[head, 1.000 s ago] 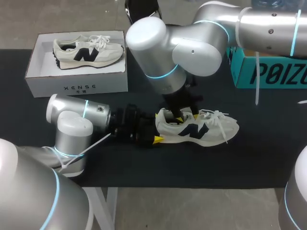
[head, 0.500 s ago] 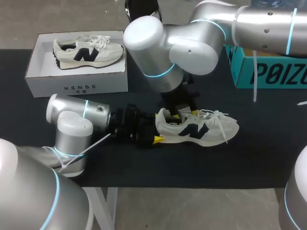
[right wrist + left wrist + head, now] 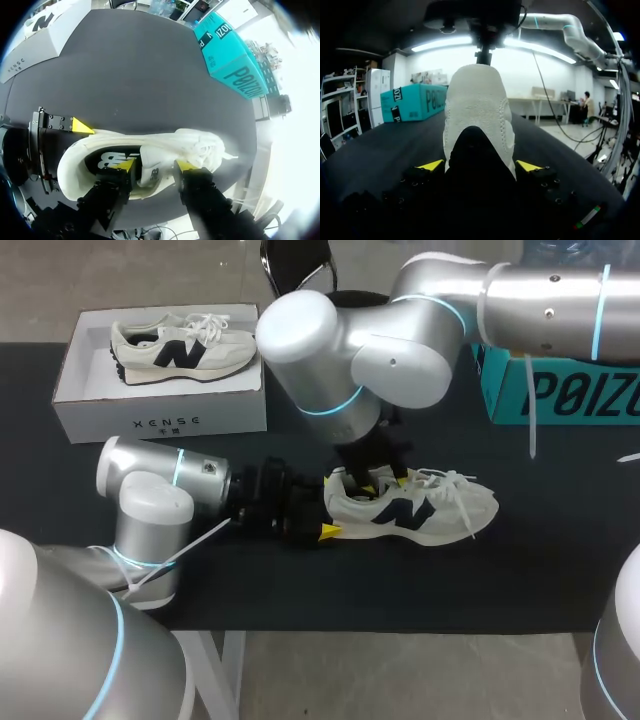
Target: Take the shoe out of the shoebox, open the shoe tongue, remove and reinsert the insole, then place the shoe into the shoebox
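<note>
A white shoe (image 3: 415, 508) with a dark logo lies on its sole on the black table, toe to the right. My left gripper (image 3: 328, 508) reaches in level from the left. In the left wrist view its yellow tips (image 3: 431, 165) press both sides of the shoe's heel (image 3: 477, 115), so the left gripper (image 3: 480, 165) is shut on the shoe. My right gripper (image 3: 380, 482) comes down over the shoe's opening. In the right wrist view, the right gripper (image 3: 156, 165) has one finger inside on the dark insole (image 3: 107, 159) and one by the laces, with the white tongue (image 3: 152, 174) between them.
An open white shoebox (image 3: 160, 423) at the back left holds a second white shoe (image 3: 185, 345). A teal box (image 3: 560, 385) stands at the back right. The right arm's bulky elbow (image 3: 340, 340) hangs over the table's middle.
The right arm's elbow has swung slightly left and to the front while its gripper stayed at the shoe's opening. The left arm and the shoe have not moved.
</note>
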Controlling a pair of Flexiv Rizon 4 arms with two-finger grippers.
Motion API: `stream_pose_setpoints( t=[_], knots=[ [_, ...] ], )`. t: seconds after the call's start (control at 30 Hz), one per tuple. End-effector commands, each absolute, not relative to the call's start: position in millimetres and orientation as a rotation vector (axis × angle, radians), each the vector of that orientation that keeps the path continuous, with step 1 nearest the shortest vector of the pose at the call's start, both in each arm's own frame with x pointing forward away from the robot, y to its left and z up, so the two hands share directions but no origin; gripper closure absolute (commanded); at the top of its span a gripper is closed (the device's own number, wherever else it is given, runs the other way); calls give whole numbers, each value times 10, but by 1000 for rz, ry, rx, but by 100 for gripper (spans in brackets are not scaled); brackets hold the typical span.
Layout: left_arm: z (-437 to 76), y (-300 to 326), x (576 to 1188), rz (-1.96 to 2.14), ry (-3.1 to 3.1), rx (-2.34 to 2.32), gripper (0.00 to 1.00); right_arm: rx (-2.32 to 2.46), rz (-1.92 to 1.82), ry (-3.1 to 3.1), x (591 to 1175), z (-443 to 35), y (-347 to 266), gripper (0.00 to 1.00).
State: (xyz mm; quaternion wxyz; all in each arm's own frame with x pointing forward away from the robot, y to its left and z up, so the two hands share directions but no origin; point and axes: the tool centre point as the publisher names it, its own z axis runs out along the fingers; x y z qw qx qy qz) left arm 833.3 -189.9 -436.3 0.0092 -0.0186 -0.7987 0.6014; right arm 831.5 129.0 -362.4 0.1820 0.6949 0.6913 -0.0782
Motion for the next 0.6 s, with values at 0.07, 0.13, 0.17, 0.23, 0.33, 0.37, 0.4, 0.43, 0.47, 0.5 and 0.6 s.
stream_pose_setpoints(
  t=[0.07, 0.13, 0.17, 0.23, 0.33, 0.37, 0.4, 0.43, 0.47, 0.5, 0.6],
  knots=[
    [-4394, -1898, 8336, 1879, -2494, -57, 100, 1967, -209, 1943, 8266, -3643, 1235, 69],
    [-4394, -1898, 8336, 1879, -2494, -57, 100, 1969, -207, 1939, 8276, -3649, 1210, 80],
    [-4394, -1898, 8336, 1879, -2494, -57, 100, 1970, -206, 1936, 8279, -3647, 1200, 88],
    [-4394, -1898, 8336, 1879, -2494, -57, 100, 1972, -203, 1932, 8282, -3636, 1178, 95],
    [-4394, -1898, 8336, 1879, -2494, -57, 100, 1973, -199, 1925, 8284, -3608, 1151, 99],
    [-4394, -1898, 8336, 1879, -2494, -57, 100, 1973, -196, 1921, 8284, -3597, 1144, 99],
    [-4394, -1898, 8336, 1879, -2494, -57, 100, 1973, -195, 1919, 8285, -3584, 1136, 98],
    [-4394, -1898, 8336, 1879, -2494, -57, 100, 1973, -194, 1916, 8285, -3573, 1128, 97],
    [-4394, -1898, 8336, 1879, -2494, -57, 100, 1973, -193, 1911, 8284, -3561, 1119, 96],
    [-4394, -1898, 8336, 1879, -2494, -57, 100, 1974, -192, 1908, 8283, -3550, 1109, 95],
    [-4394, -1898, 8336, 1879, -2494, -57, 100, 1977, -193, 1898, 8269, -3514, 1080, 91]
  ],
)
